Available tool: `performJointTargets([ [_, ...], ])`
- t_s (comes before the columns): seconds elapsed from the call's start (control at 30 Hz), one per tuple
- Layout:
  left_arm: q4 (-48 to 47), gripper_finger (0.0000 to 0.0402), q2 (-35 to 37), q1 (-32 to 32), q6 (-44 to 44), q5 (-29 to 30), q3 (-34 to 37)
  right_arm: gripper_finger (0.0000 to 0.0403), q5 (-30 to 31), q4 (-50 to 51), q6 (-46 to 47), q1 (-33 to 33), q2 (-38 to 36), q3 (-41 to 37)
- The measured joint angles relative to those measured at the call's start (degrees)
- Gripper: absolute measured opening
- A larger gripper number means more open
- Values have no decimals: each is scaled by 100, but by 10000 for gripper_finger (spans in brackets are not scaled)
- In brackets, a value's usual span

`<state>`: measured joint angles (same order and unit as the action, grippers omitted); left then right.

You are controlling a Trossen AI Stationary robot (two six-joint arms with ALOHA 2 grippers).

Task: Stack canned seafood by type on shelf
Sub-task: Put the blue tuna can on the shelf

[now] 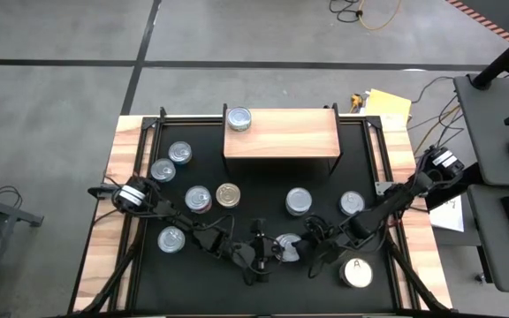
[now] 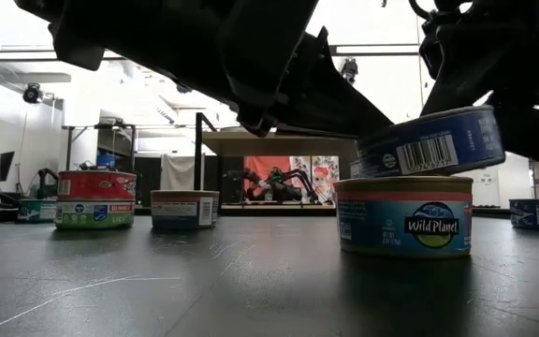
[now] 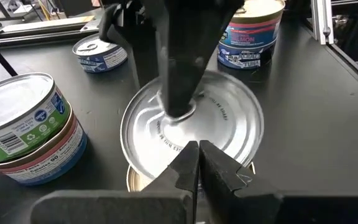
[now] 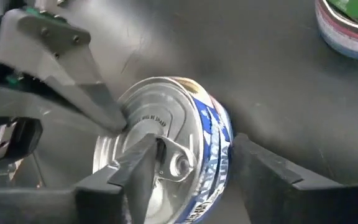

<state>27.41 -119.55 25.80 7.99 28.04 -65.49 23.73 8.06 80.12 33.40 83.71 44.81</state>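
Tops of seafood cans number ten in the high view: one on the shelf, nine down on the black counter (image 1: 263, 190). On the left lie two silver-topped cans (image 1: 180, 152) side by side, a lone one (image 1: 171, 238) nearer, then a silver and gold pair (image 1: 199, 199) touching. Right of centre sit two more silver tops (image 1: 299, 201), and a white-topped can marked "A" (image 1: 357, 273) lies near right. The shelf (image 1: 281, 132), a light wooden board on dark legs at the far middle, carries a single silver-topped can (image 1: 239, 118) at its left end.

At the near centre the ninth, a blue-labelled can (image 4: 185, 155), sits tilted on top of a lower tin (image 2: 403, 215). The left gripper (image 3: 197, 163) has its fingers pressed shut, tips at that can's silver top. The right gripper (image 4: 194, 171) has its fingers partly spread, one over the lid by the pull ring, the other outside the blue wall.
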Motion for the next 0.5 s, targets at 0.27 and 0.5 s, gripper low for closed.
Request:
performJointTargets([
  [0.27,-17,0,-4,6,20,23,0,264,-65,346,23,9,-438,3],
  [0.5,-46,0,-4,15,129,132,0,287,-372,360,155,22,-407,3],
])
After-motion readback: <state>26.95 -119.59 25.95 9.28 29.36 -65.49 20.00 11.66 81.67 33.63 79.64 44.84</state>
